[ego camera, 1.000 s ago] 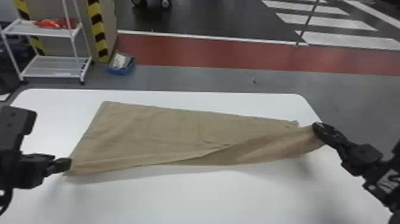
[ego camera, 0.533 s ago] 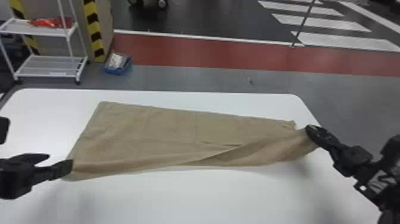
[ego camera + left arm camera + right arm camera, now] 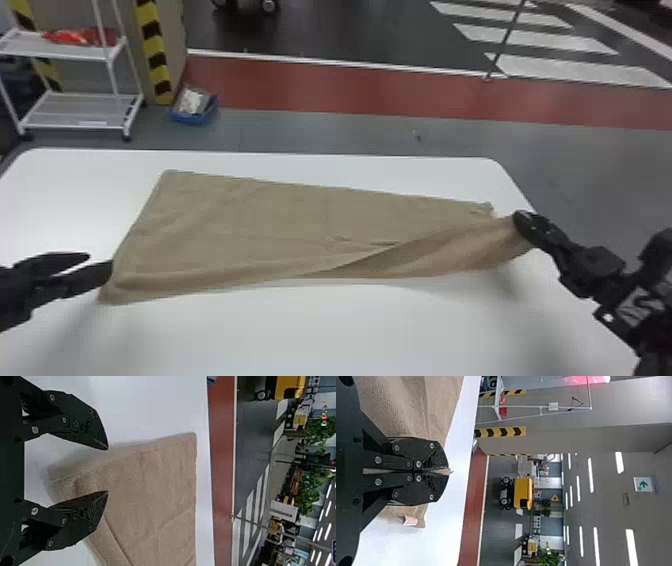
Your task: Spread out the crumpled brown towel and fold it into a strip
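Brown towel (image 3: pixel 280 220) laid out lengthwise on a white table (image 3: pixel 350 335), its far side roughly following the table's far edge and lying farther from it toward the right. The towel's far left corner lies inside the table's far left corner; its right end is raised near the table's right edge, below the far right corner as seen in the head view, with a shadow beneath. From this end a slanting fold runs toward the middle of the towel's near side; small creases mark the centre.

Left gripper (image 3: pixel 99 265): at the towel's near left corner, fingers wide apart, nothing held. In the left wrist view one finger (image 3: pixel 81 516) overlaps the cloth; contact cannot be told. Right gripper (image 3: pixel 522 220): closed on the raised right end, a thin layer of cloth pinched between the fingers in the right wrist view. A small pale pink tag (image 3: pixel 410 520) shows at the towel's edge beside this gripper.

Background: white shelf cart (image 3: pixel 80 105) and blue box (image 3: pixel 195 115) on the floor beyond the table's far edge.
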